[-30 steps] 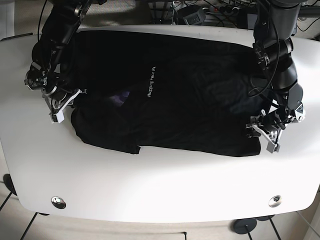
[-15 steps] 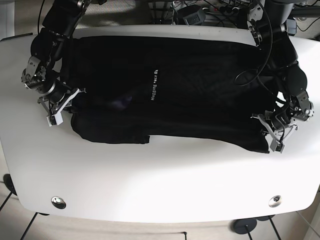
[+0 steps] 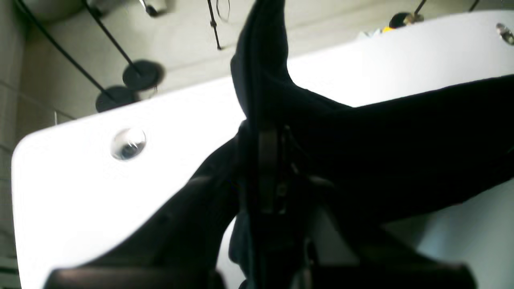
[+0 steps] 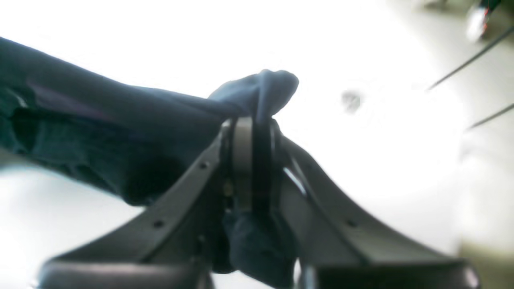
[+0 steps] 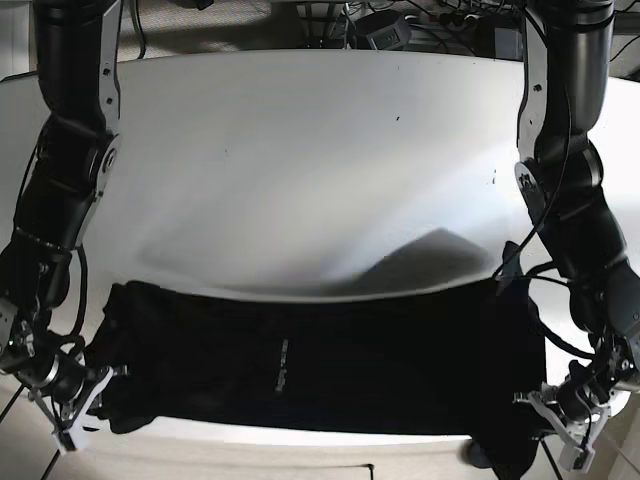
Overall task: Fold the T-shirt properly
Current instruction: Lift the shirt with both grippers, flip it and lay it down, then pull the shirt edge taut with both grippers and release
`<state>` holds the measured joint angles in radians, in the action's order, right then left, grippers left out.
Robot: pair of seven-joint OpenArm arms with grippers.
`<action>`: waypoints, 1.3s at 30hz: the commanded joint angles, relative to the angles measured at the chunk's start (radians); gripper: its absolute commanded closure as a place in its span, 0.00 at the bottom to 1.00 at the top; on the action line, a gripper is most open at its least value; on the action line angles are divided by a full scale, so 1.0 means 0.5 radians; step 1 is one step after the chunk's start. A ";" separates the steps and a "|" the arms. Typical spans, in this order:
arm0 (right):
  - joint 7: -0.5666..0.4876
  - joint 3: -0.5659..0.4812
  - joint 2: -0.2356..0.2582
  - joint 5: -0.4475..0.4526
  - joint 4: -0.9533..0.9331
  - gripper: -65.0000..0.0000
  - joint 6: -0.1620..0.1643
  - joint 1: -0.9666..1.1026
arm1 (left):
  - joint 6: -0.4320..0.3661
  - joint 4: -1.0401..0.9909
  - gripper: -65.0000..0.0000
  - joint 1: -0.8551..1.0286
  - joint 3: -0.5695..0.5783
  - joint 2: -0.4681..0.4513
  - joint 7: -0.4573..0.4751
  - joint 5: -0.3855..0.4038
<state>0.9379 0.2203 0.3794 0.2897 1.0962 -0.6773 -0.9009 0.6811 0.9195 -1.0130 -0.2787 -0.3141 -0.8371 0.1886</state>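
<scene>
— Status? 
— I am seeing both end effectors, left [image 5: 562, 432] and right [image 5: 68, 388], clamping the T-shirt [image 5: 300, 365], stretched along the worktop [image 5: 300, 150] near edge. 
— Next? 
— Probably laying it flat, evenly.

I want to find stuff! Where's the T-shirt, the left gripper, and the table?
T-shirt [image 5: 300, 370]: base view, middle of the black cloth.
left gripper [image 5: 560, 430]: base view, fingertips.
table [image 5: 300, 170]: base view, bare white top.
</scene>
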 commanded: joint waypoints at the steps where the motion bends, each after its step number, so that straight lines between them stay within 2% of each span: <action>1: -0.082 -0.086 0.025 0.036 -0.049 0.97 0.006 -0.348 | -0.014 -0.128 1.00 -0.326 0.080 -0.091 0.114 0.026; 5: -0.107 -0.224 0.016 0.039 -0.110 0.97 0.015 -0.713 | -0.014 -0.266 1.00 -0.592 0.142 -0.137 0.172 0.029; 10: -0.058 -0.200 0.007 0.088 -0.083 0.97 0.018 -0.606 | 0.002 -0.260 1.00 -0.562 0.126 -0.156 0.141 0.039; 12: -0.015 -0.062 0.019 0.171 0.074 0.97 0.018 -0.351 | 0.002 -0.110 1.00 -0.332 -0.003 -0.180 0.095 0.039; 18: 0.050 0.218 -0.005 0.223 0.589 0.97 0.018 0.545 | 0.034 0.421 1.00 0.509 -0.221 -0.190 0.074 0.039; 21: 0.047 0.313 -0.067 0.281 0.724 0.97 0.021 0.947 | 0.034 0.559 1.00 0.880 -0.368 -0.186 0.074 0.039; 26: 0.050 0.460 -0.159 0.281 1.068 0.97 0.003 1.570 | 0.034 0.814 1.00 1.487 -0.577 -0.183 0.071 0.039; 29: 0.050 0.469 -0.183 0.281 1.182 0.97 0.003 1.819 | 0.034 0.894 1.00 1.708 -0.656 -0.183 0.071 0.039; 31: 0.050 0.472 -0.183 0.287 1.280 0.97 0.003 2.018 | 0.034 0.940 1.00 1.834 -0.755 -0.183 0.000 0.039; 35: 0.050 0.472 -0.171 0.502 1.403 0.97 0.021 2.316 | 0.034 0.940 1.00 1.942 -0.917 -0.183 -0.113 0.042; 39: 0.050 0.472 -0.174 0.527 1.501 0.97 0.021 2.518 | 0.034 0.943 1.00 2.046 -1.012 -0.183 -0.122 0.042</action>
<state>0.9661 0.4408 0.2657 0.5850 1.8286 -0.6880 0.3595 0.7235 1.3689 0.0219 -0.7696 -0.3695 -0.9134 0.2405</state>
